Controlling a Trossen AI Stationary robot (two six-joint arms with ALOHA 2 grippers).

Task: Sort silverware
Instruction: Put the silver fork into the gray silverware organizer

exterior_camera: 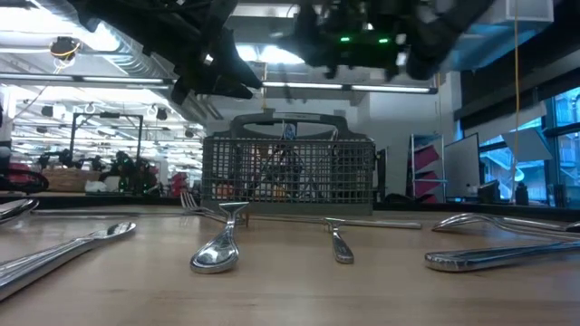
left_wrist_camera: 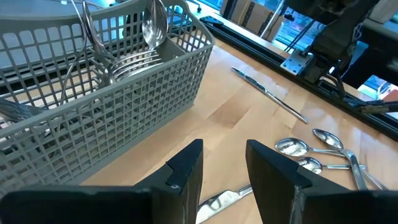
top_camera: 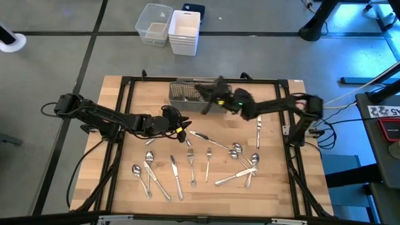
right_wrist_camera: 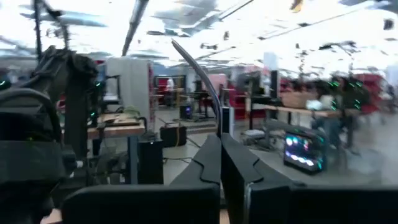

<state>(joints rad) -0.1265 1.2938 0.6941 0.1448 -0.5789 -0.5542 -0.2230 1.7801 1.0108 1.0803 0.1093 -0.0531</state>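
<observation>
Loose silverware lies flat on the wooden table: spoons [top_camera: 236, 150], forks [top_camera: 192, 164] and knives [top_camera: 176, 175]. The grey mesh caddy [top_camera: 184, 94] stands at the far middle with a spoon [left_wrist_camera: 154, 25] and other pieces upright in it. My right gripper [top_camera: 215, 99] moves above the caddy's middle, shut on one slim piece of silverware [right_wrist_camera: 198, 68]. My left gripper [left_wrist_camera: 224, 168] hangs open over the table just near of the caddy. Nothing is between its fingers, and one piece [left_wrist_camera: 221, 200] lies on the table below them. My right gripper pinches one end of a thin curved piece of silverware [right_wrist_camera: 217, 127] between its two shut fingers. The rest of the piece sticks out past the fingertips and arcs upward, lifted clear of the table. It shows edge-on, so I cannot tell whether it is a spoon, a fork or a knife.
A knife [top_camera: 258, 131] lies apart near the right arm. A black frame rail [top_camera: 125, 112] runs around the tabletop. White bins [top_camera: 172, 28] stand on the floor beyond the far edge. Bare wood shows between the caddy and the scattered pieces.
</observation>
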